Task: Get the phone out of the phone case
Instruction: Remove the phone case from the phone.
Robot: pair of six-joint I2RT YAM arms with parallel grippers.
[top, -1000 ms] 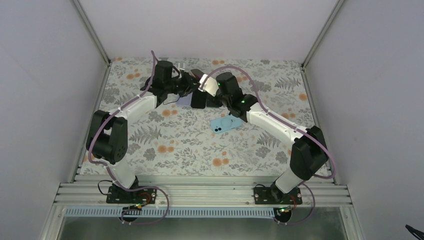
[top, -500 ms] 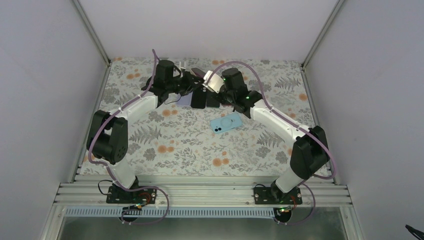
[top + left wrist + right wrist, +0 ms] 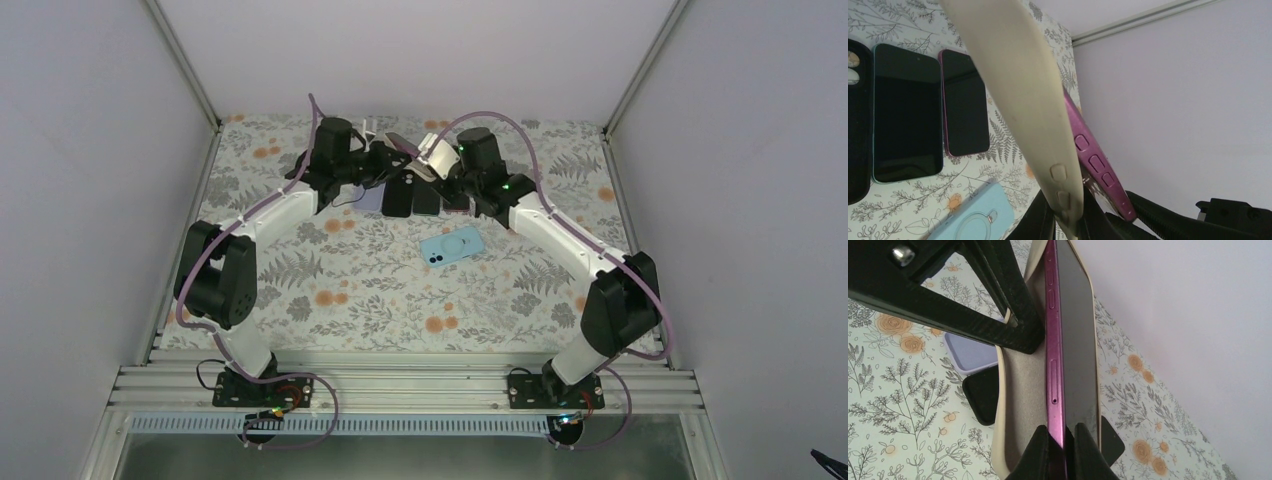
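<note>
— While the left arm (image 3: 290, 205) has barely shifted this past second, what is it doing?

— Anchoring. Its jaws are clamped on the rim of the cream case (image 3: 1018, 100), which it holds tilted above the bench (image 3: 330, 290), at the far middle.

— And what has changed?

— The right arm (image 3: 560, 245) has swung its wrist up and toward the far wall, carrying the load slightly rightward. The top view now shows a dark sliver beside the case that was not plain a second ago. I take that as the two parting, though it is too small to be sure.

— Where is the phone, then?

— Part-way out. The magenta phone (image 3: 1054, 365) is pinched edge-on in the right jaws, which are closed on its lower end. On its left side the grey lining lies bare between phone and case wall. On its right the cream rim still wraps the far edge.

— Meaning what for the job?

— One long edge looks free and the other is still seated, so I judge the peel begun but not finished. The next move would call for drawing the arms further apart. The case looks soft, so it could bend or slip from the left jaws.

— Anything underneath?

— A blue case (image 3: 453, 245) lies flat on the bench, well apart from the work.
</note>
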